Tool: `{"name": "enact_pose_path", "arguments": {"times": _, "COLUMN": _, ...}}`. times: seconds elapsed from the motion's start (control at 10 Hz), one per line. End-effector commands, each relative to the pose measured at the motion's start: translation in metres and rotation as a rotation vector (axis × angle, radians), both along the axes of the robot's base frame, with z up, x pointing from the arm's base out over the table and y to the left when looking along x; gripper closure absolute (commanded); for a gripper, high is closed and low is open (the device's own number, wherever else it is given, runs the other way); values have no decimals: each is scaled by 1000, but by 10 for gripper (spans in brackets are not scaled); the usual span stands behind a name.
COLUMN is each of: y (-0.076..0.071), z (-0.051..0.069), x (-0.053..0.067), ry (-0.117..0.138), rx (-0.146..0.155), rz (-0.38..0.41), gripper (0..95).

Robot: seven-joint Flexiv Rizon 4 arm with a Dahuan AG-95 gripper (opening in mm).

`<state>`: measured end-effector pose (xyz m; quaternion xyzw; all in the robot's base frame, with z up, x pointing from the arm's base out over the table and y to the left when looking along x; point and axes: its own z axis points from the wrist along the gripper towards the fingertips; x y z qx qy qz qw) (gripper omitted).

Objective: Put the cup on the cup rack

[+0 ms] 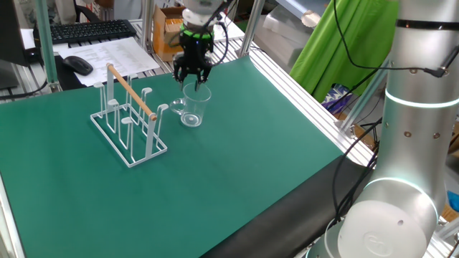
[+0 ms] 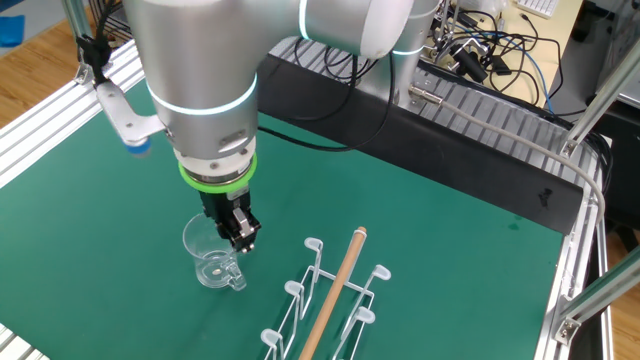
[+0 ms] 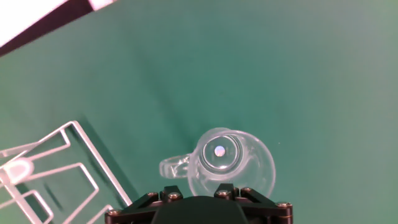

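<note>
The cup (image 1: pixel 193 107) is a clear glass mug. It stands upright on the green mat, with its handle (image 1: pixel 177 107) turned toward the cup rack. The cup rack (image 1: pixel 131 92) is white wire with a wooden rod on top and stands just left of the cup. My gripper (image 1: pixel 193 79) hangs directly over the cup's rim, pointing down. Its jaws are a little apart and hold nothing. From the other side, the gripper (image 2: pixel 243 240) is above the cup (image 2: pixel 212 255), beside the rack (image 2: pixel 335 285). In the hand view, the cup (image 3: pixel 227 162) and a rack corner (image 3: pixel 99 158) show beyond the gripper's housing (image 3: pixel 199 211).
A keyboard (image 1: pixel 90 30), a mouse (image 1: pixel 77 64) and papers lie behind the mat's far edge. Aluminium rails (image 1: pixel 301 86) border the right side. The arm's thick silver base (image 1: pixel 412 143) stands at the near right. Cables (image 2: pixel 480 55) lie behind the table.
</note>
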<state>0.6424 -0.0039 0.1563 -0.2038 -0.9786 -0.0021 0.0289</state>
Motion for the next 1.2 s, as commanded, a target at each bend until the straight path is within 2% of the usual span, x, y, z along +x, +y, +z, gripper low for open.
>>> {"name": "enact_pose_path", "arguments": {"times": 0.1, "y": 0, "z": 5, "x": 5, "ry": 23, "rx": 3, "rz": 3, "gripper": 570}}
{"name": "enact_pose_path", "arguments": {"times": 1.1, "y": -5, "z": 9, "x": 8, "ry": 40, "rx": 2, "rz": 26, "gripper": 570}}
{"name": "enact_pose_path", "arguments": {"times": 1.2, "y": -8, "z": 8, "x": 10, "ry": 40, "rx": -1, "rz": 31, "gripper": 380}}
